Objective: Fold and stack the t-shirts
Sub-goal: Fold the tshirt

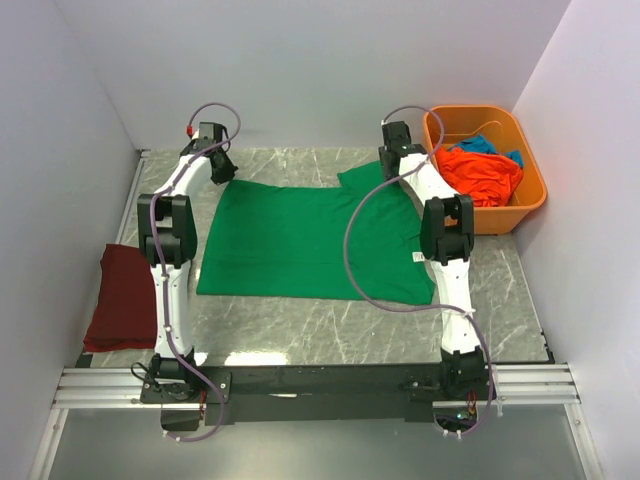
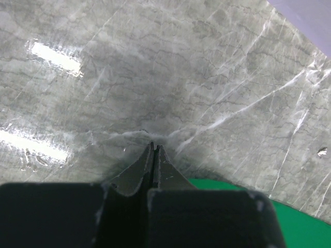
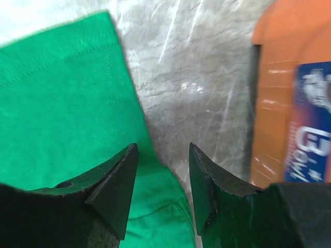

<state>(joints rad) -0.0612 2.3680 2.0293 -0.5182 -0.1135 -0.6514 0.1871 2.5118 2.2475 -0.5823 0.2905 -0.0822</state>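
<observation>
Green shirt [image 1: 300,240] lying spread; right gripper [image 3: 161,155] hovering over sleeve [image 1: 362,178], jaws apart, empty; left gripper [image 2: 154,150] clamped closed, empty; first fold likely needing edge grasps.

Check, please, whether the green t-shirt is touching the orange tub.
Apart: the right wrist view shows a strip of bare table between the green t-shirt and the orange tub.

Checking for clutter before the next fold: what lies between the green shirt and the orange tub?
Bare marble tabletop separates green shirt and orange tub, per right wrist view.
</observation>
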